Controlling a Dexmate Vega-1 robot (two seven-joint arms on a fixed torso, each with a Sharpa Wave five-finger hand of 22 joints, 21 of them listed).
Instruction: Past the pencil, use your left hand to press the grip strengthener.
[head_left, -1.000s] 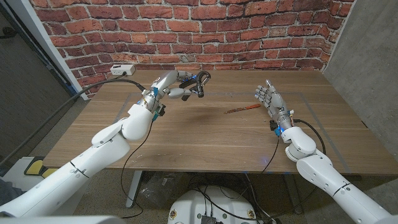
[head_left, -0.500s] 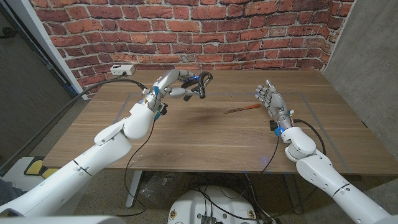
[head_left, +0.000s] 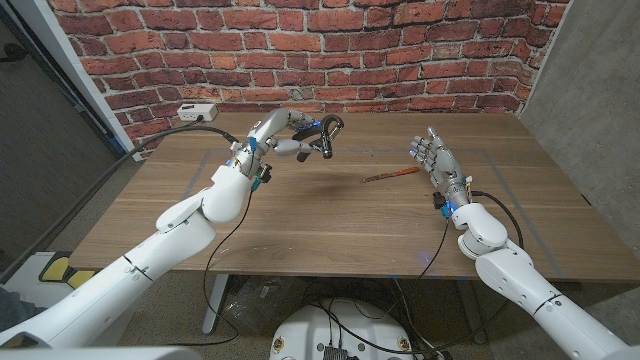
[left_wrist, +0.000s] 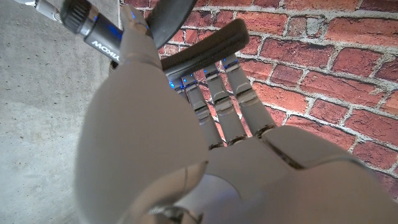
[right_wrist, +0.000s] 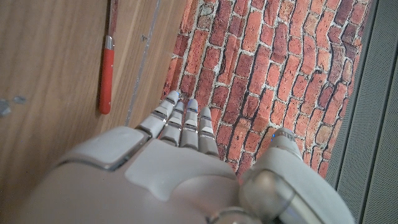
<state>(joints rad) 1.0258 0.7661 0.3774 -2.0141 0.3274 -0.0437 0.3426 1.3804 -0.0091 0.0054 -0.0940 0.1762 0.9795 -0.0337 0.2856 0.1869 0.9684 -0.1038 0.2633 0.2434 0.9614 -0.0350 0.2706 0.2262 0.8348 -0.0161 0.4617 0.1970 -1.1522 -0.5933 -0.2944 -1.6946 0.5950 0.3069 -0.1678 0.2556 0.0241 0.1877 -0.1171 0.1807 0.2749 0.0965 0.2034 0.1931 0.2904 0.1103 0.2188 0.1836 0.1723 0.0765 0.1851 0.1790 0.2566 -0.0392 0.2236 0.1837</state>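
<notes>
- Left hand (head_left: 283, 133): raised above the far left part of the wooden counter (head_left: 330, 215), with its fingers (left_wrist: 219, 106) wrapped around the grip strengthener (head_left: 322, 134). The hold is confirmed in the left wrist view, where the fingers curl over one dark handle (left_wrist: 205, 46).
- Grip strengthener: held in the air, clear of the counter surface. Its dark handles and looped end project past the left fingers, on the side toward the right hand. A dark shadow lies on the counter beneath it. How far the handles are squeezed together cannot be told.
- Right hand (head_left: 436, 160): stands upright above the right side of the counter, fingers (right_wrist: 181, 121) extended and slightly apart, holding nothing.
- Pencil (head_left: 390, 174): a red-orange pencil lying flat on the counter, just beside the right fingers on their inner side, not touching them. It sits between the two hands, well apart from the left fingers.
- Background: a white power strip (head_left: 197, 111) with a cable rests at the counter's far left corner, behind the left hand. A red brick wall (head_left: 400, 50) stands behind the counter.
</notes>
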